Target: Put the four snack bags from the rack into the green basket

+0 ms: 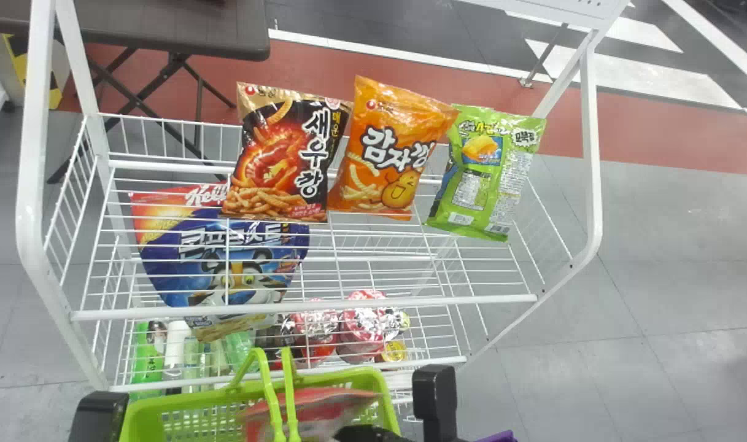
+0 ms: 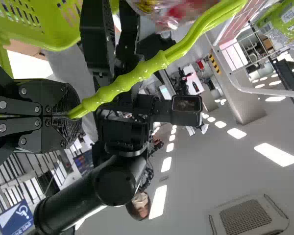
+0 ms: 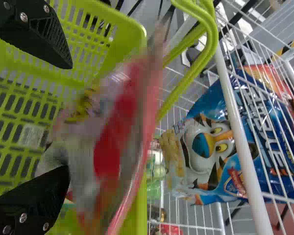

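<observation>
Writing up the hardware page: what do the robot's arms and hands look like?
Left hand: black, flat angular links, silver screws, textured tips. Right hand: black, tapered fingers, silver screws, ridged inner faces. Right arm: glossy black, cylindrical, boxier toward the wrist.

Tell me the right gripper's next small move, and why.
I'd probably ease the open right gripper up off the red bag: its fingers are spread wide, the bag is at the mouth of the green basket, and three snack bags stand on the rack.
</observation>
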Motion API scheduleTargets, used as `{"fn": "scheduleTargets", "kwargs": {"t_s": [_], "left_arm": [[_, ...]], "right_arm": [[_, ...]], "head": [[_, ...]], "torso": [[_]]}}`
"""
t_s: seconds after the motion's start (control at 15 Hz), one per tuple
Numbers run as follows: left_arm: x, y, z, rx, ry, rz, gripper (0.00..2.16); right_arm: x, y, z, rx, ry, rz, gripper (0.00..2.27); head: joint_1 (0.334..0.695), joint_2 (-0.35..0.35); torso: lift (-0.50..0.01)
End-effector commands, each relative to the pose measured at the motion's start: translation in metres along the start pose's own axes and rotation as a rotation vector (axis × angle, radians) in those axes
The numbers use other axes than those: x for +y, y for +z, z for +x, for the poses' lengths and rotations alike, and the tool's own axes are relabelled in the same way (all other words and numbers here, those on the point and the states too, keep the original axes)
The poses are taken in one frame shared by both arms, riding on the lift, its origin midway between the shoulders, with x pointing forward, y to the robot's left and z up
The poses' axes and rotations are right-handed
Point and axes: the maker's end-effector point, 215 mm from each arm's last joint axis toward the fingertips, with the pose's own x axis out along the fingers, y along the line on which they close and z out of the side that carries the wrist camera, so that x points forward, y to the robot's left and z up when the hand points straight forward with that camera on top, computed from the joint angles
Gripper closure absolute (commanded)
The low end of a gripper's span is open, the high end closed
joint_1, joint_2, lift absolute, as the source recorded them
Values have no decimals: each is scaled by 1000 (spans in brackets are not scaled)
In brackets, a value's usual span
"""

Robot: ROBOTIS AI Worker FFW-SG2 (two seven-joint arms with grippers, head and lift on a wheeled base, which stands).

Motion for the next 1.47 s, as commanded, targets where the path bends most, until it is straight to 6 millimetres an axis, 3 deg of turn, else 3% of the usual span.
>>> {"fn": "scheduleTargets", "kwargs": {"t_s": [0.0,0.13,0.33,0.4,0.6,0.8,0.93,1.2,1.4], "left_arm": [[0,0,0,1,0,-1,2020],[1,1,-1,0,2,0,2020],[2,0,-1,0,3,-3,2020],[2,1,-1,1,2,-1,2020],[3,1,2,6,3,0,2020],[5,1,3,8,9,0,2020],[5,-2,6,13,1,-9,2020],[6,3,1,12,-15,-8,2020],[6,6,-7,-5,-28,-15,2020]], "right_arm": [[15,0,-3,-4,24,-8,87],[16,14,-15,-33,14,-28,87],[-9,49,-46,-117,-48,-44,87],[-20,70,-53,-175,-78,-71,87],[-46,168,-69,-431,-198,-192,87],[-60,247,-49,-587,-263,-218,87],[-47,305,-39,-745,-291,-308,87],[-29,351,12,-771,-327,-376,87],[-39,364,44,-717,-372,-425,87]], "head": [[695,-350],[695,-350],[695,-350],[695,-350],[695,-350],[695,-350],[695,-350],[695,-350],[695,-293]], "torso": [[-6],[-6],[-6],[-6],[-6],[-6],[-6],[-6],[-6]]}}
